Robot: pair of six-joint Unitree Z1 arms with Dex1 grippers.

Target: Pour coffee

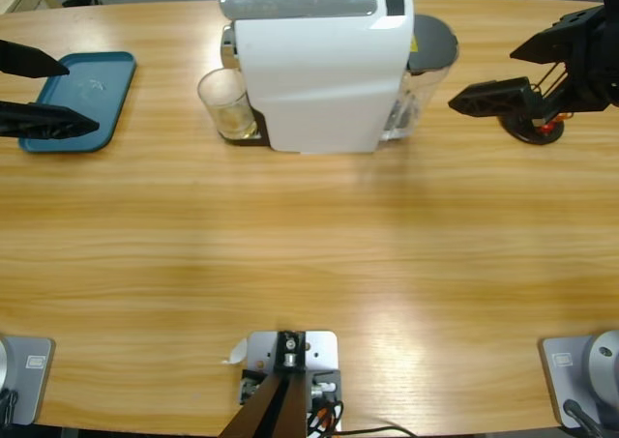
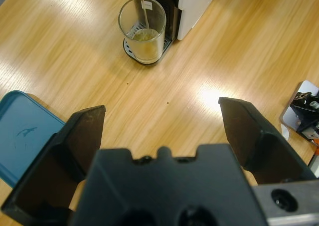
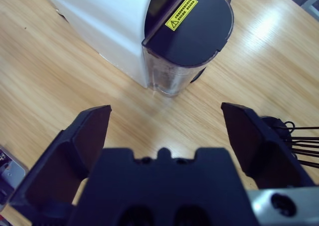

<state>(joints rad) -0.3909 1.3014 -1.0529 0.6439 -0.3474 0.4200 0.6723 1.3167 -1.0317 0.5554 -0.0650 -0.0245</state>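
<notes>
A clear glass (image 1: 227, 104) stands on the drip tray at the left end of the white coffee machine (image 1: 324, 71). It holds a shallow layer of amber coffee (image 2: 144, 44), and a thin stream falls into it from the spout. My left gripper (image 1: 82, 95) hovers at the far left over a blue tray, open and holding nothing, well short of the glass (image 2: 142, 31). My right gripper (image 1: 484, 78) is open to the right of the machine, facing its water tank (image 3: 184, 46), with nothing between its jaws.
The blue tray (image 1: 106, 80) lies at the back left with nothing on it. The machine's clear water tank (image 1: 426, 71) has a dark lid with a yellow label. A small black round base with cables (image 1: 532, 129) sits at the far right, under the right arm.
</notes>
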